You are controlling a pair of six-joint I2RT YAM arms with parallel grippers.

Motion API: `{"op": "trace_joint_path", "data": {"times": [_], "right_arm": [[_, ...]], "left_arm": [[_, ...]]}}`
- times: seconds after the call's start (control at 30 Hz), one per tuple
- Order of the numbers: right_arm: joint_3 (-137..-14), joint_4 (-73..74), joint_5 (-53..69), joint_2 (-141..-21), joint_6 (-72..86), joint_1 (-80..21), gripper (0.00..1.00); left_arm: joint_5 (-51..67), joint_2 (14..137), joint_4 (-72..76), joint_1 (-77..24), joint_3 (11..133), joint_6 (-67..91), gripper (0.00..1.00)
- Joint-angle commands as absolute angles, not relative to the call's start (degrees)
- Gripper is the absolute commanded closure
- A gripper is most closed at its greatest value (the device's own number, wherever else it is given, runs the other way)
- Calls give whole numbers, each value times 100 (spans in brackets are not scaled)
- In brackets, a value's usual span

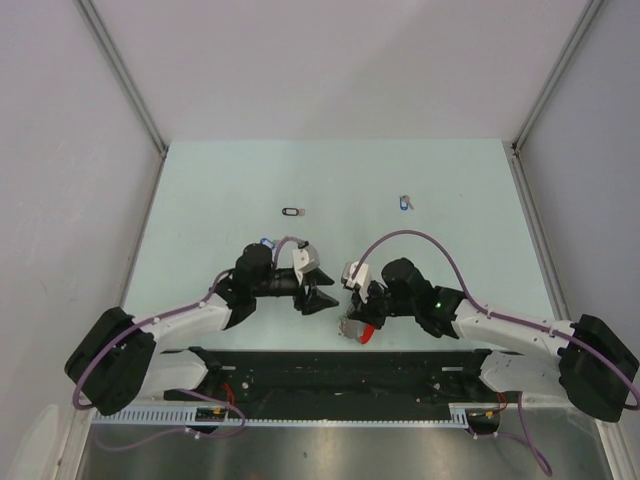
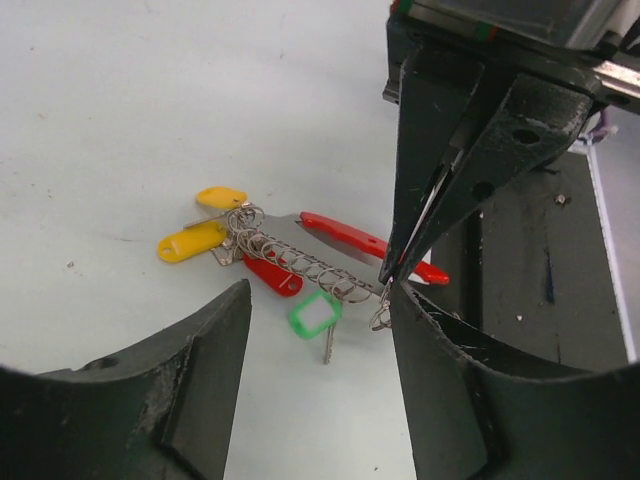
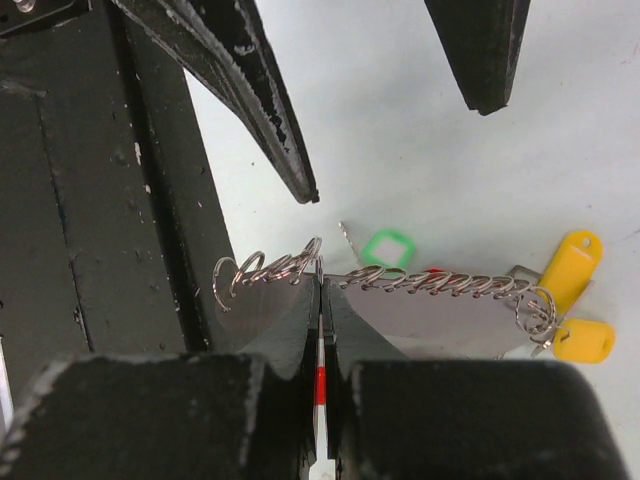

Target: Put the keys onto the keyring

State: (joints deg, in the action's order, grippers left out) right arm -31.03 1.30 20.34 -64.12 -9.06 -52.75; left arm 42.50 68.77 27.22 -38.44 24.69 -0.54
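Silver rings strung in a row make up the keyring, which the right claw holds up above the pale table near its front edge, a little right of centre. A red band curves along beside the rings. Two yellow tags sit at one end of the row and a green tag sits close to the other.

The right claw comes in at a shallow slant onto the end near the green tag. Its two fingers are pressed together on the keyring there, and in its own wrist view a thin red-and-white strip shows edge-on between them. That end is lifted off the table.

The left claw sits just to the left of the right one, its tips pointing at the keyring. Its fingers are spread apart and grip nothing — they stand on either side of the green tag's end without touching the rings.

Two single keys lie well apart from all this, farther back on the table: the black-tagged key left of centre and the blue-tagged key to the right — neither is on the keyring.
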Motion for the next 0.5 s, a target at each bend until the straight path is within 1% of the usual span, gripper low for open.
{"op": "trace_joint_path", "data": {"times": [0.0, 0.1, 0.13, 0.17, 0.23, 0.3, 0.4, 0.43, 0.47], "right_arm": [[-3094, -351, 2127, -6434, -984, -5274, 100], [-3094, -343, 2101, -6434, -1011, -5247, 100], [-3094, -343, 2101, -6425, -1019, -5247, 100], [-3094, -334, 2101, -6442, -1028, -5256, 100], [-3094, -325, 2092, -6451, -1046, -5247, 100], [-3085, -325, 2109, -6442, -1046, -5247, 100], [-3094, -325, 2109, -6442, -1063, -5238, 100], [-3094, -325, 2109, -6442, -1055, -5238, 100], [-3094, -325, 2109, -6434, -1063, -5238, 100]], "left_arm": [[4430, 6952, 2831, -3998, 2496, -579, 37], [4421, 6970, 2646, -4121, 2487, -896, 38], [4517, 7005, 2619, -4139, 2496, -975, 42], [4561, 7031, 2593, -4157, 2496, -1010, 43], [4666, 7136, 2532, -4166, 2549, -1063, 48], [4833, 7242, 2531, -4192, 2627, -1063, 49], [4922, 7435, 2461, -4219, 2724, -1098, 55], [4931, 7470, 2452, -4227, 2742, -1125, 59], [4965, 7540, 2426, -4228, 2760, -1142, 60]]}}
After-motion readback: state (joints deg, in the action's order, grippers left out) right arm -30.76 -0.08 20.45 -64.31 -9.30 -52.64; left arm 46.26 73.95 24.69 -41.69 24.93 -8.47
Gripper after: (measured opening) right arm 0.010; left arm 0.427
